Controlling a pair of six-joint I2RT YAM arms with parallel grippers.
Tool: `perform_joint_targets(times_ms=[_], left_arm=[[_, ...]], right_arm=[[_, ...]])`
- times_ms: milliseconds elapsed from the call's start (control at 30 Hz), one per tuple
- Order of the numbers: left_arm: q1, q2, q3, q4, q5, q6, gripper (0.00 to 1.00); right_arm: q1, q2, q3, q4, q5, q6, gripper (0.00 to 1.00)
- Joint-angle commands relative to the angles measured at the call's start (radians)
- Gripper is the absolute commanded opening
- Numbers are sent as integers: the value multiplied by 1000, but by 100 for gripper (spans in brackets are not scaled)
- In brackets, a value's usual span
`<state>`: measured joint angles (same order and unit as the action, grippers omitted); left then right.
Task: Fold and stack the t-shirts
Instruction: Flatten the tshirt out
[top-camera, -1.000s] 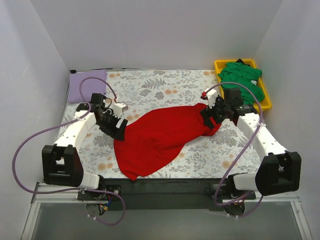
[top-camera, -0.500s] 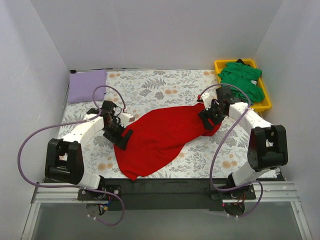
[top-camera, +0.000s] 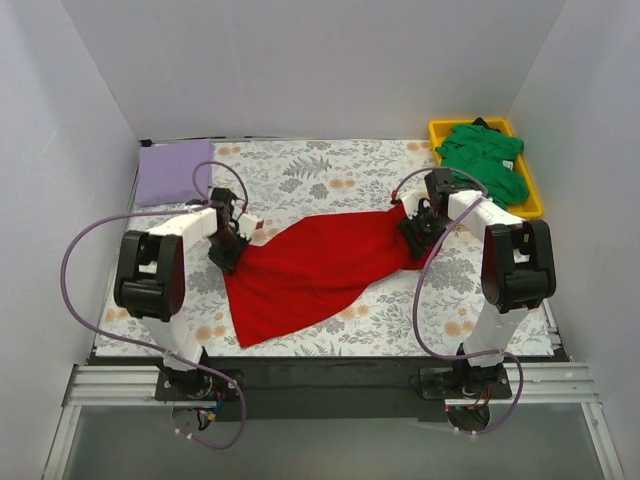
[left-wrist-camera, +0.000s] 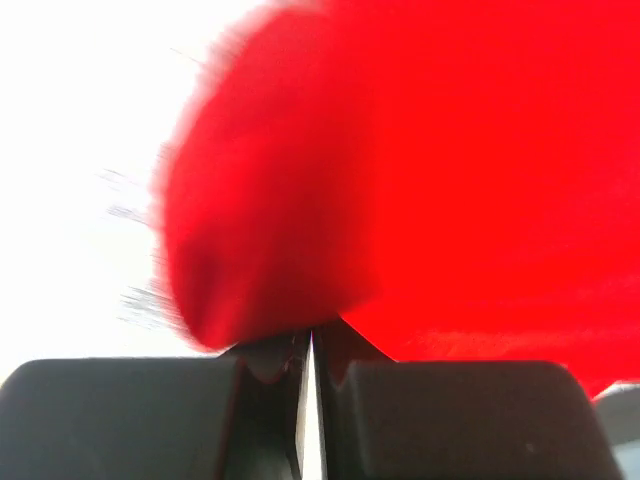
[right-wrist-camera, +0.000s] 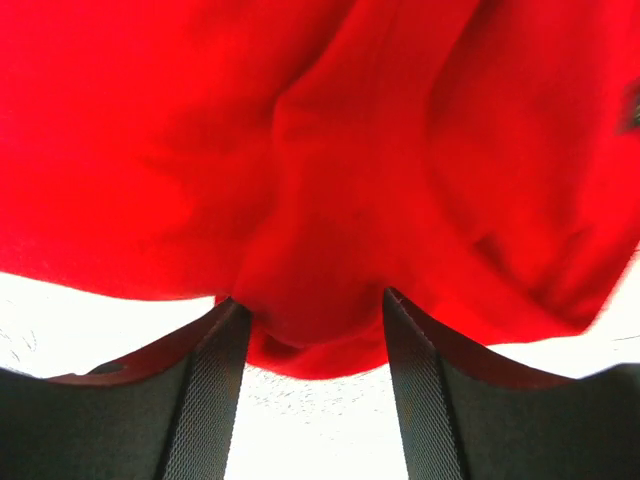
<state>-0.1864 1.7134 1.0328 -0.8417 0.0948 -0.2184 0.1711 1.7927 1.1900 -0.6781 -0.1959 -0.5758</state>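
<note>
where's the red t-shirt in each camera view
top external: red t-shirt mid-table, stretched between left tool and right tool.
left wrist: fills the upper right, pinched in the left tool.
right wrist: fills the top, bunched between the right tool's open fingers.
shared landmark: each tool at a shirt end.

I have the first t-shirt lying across the middle of the table cloth. Its left end is pinched in my left gripper, its right end is between the open fingers of my right gripper, and its near corner trails toward the near left. The second t-shirt lies at the far left corner, well apart from the first. The third t-shirt lies in the tray at the far right corner, just behind the right gripper.
</note>
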Motion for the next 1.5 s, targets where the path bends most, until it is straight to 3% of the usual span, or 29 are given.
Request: perform_joint_targets(times_ms=[0,100,133,200,233,333,467,700,1067,1467], left_arm=[[85,151,145,130,-21,17,0],[125,219,306,124,-6,4,0],[136,230,384,110,5,-12,4],[166,223,456,25,112,-24,21],[171,201,469,9,147,-19,37],[174,60,389,-28,229,60,49],[171,-165,168,-80,286,174,51],[117,-325,-45,-114,296,246,50],[48,-317,-178,-27,221,231,54],[19,-311,-243,46,191,264,59]], right_arm=[[-2,36,129,-17,-45,14,59],[-10,69,241,-38,-72,22,59],[-12,70,262,-43,-80,28,59],[-15,56,310,-67,-95,37,61],[-15,42,313,-77,-102,36,61],[-16,-44,272,-97,-112,30,61],[-16,-157,159,-109,-108,2,60],[-1,-234,11,-113,-111,-30,50],[97,-142,-59,-9,-45,-9,46],[145,-61,-130,132,61,-30,54]])
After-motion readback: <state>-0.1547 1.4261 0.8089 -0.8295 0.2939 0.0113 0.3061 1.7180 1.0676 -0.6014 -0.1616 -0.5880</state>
